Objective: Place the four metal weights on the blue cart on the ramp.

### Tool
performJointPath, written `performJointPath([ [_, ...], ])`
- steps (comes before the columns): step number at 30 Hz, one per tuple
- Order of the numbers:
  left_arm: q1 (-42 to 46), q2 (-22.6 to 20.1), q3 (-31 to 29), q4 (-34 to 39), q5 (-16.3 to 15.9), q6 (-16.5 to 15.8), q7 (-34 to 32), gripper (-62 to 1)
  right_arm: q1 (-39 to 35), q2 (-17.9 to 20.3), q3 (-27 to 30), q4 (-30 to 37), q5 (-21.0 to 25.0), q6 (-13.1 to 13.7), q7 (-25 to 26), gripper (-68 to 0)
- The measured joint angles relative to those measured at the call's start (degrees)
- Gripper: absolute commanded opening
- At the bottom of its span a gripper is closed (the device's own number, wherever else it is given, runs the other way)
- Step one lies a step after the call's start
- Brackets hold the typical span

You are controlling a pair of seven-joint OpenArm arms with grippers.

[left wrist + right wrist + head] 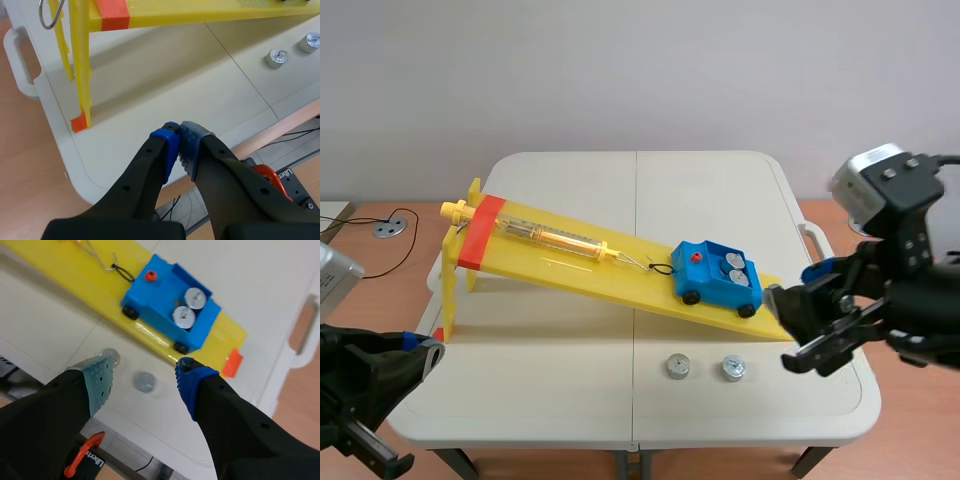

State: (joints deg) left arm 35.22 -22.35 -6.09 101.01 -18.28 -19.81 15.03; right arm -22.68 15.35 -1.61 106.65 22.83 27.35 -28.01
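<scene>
A blue cart (713, 277) sits low on the yellow ramp (580, 262), tied by a cord to a spring scale. Two metal weights (189, 307) lie in its tray. Two more weights (678, 367) (734, 369) stand on the table in front of the ramp. My right gripper (145, 377) hovers open above them; one weight (145, 382) shows between its fingers and the other (111, 355) peeks past the grey-green pad. In the scene view the right gripper (794, 330) is just right of the ramp's low end. My left gripper (179, 134) is shut on nothing near the table's front left corner.
The ramp's tall yellow leg (80, 60) with an orange-red foot stands ahead of the left gripper. An orange-red tape band (480, 232) wraps the ramp's high end. An orange clamp (82, 456) sits below the table edge. The table's edge (620, 435) runs close to both arms.
</scene>
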Motion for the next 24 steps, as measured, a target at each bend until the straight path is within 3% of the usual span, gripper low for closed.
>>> performJointPath([
  [12,0.0,0.0,0.0,0.0,0.0,0.0,0.0,-57.9,9.14,-7.43,-13.18,-18.36,-12.35,-4.81,5.55,-38.2],
  [24,0.0,0.02,0.0,0.0,0.0,0.0,-0.02,-57.9,14.29,-10.4,-18.03,-31.08,-17.73,-10.1,9.7,-38.2],
])
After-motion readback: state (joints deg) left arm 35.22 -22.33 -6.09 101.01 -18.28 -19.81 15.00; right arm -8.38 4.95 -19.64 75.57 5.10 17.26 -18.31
